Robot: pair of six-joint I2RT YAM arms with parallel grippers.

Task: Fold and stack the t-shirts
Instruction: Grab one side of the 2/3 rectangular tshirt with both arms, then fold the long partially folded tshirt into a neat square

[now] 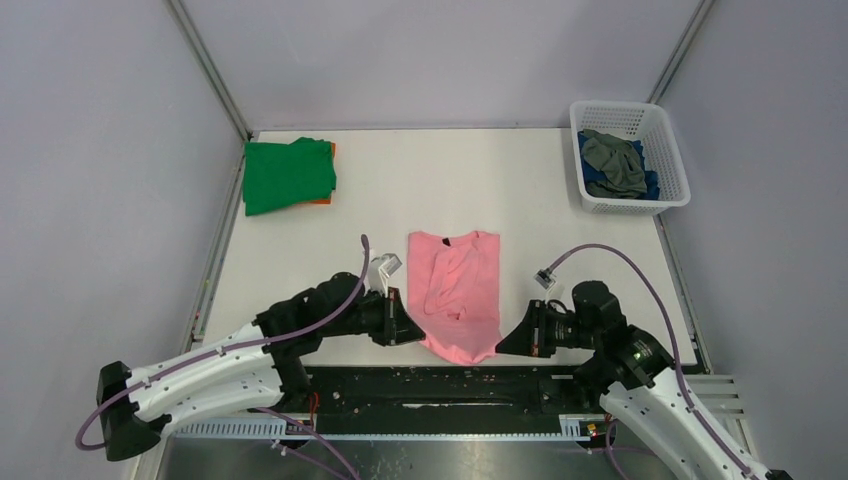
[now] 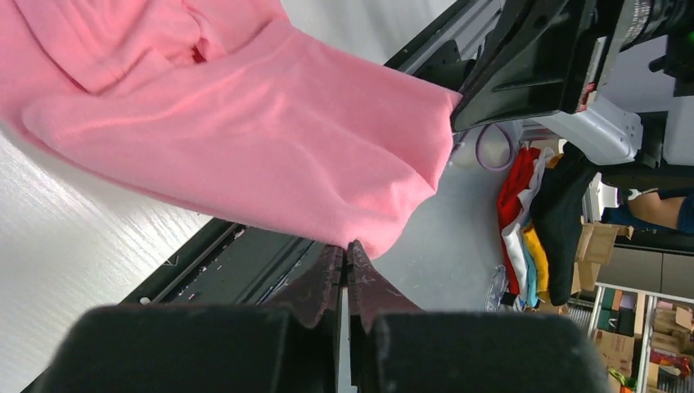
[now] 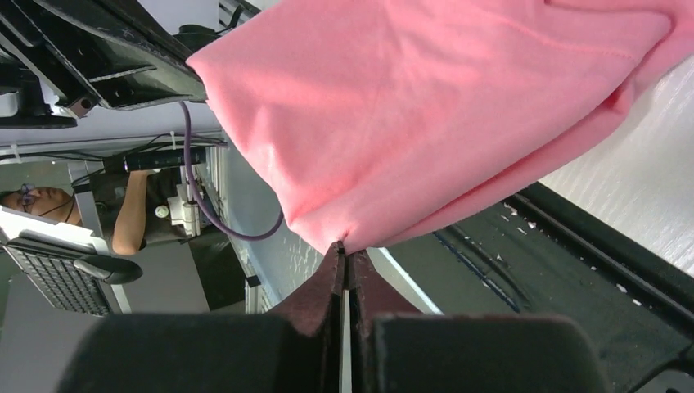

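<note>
Tabletop (image 1: 400, 190): pink t-shirt (image 1: 455, 285) corner hidden (inside left end effector (image 2: 347, 250))

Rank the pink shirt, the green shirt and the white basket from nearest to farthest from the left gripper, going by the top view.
1. pink t-shirt, centre, its near-left corner pinched by the left gripper.
2. green t-shirt, folded at the far left.
3. white basket, in the far right corner.
</note>
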